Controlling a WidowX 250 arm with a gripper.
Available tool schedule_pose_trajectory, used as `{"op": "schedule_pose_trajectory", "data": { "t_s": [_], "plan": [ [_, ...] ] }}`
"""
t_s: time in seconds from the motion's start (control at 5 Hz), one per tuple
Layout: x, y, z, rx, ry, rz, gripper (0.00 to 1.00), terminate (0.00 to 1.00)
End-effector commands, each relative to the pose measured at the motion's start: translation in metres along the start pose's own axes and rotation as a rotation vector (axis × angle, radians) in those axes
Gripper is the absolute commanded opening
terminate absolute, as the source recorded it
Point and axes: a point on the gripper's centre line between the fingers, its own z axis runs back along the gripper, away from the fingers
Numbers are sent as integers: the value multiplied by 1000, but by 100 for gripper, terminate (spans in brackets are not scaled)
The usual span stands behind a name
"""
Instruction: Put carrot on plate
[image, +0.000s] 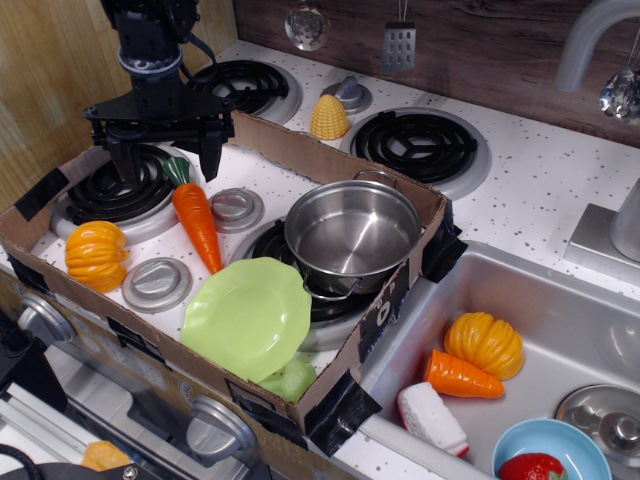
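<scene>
The carrot (196, 222) is long and orange with a dark green top. It lies inside the cardboard tray, tip pointing toward the front. The light green plate (247, 317) lies empty just in front and to the right of the carrot's tip. My gripper (168, 168) is black, open and empty. It hangs above the carrot's green top, with one finger (126, 165) to the left and one to the right.
A steel pot (352, 236) stands right of the carrot. An orange pumpkin (96, 256) sits at the tray's left. The cardboard wall (300, 150) runs behind. A corn piece (329, 117) is at the back. The sink (560, 330) holds a stubby carrot piece (459, 376), a pumpkin and a blue bowl (550, 452).
</scene>
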Motion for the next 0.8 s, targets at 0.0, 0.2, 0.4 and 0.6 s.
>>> {"op": "schedule_pose_trajectory", "data": {
  "t_s": [0.0, 0.2, 0.4, 0.6],
  "plan": [
    [6, 11, -10, 23, -70, 28, 100, 0],
    [3, 16, -19, 11, -52, 34, 100, 0],
    [-3, 14, -35, -28, -45, 41, 100, 0],
    [-5, 14, -42, -54, -45, 48, 100, 0]
  ]
}}
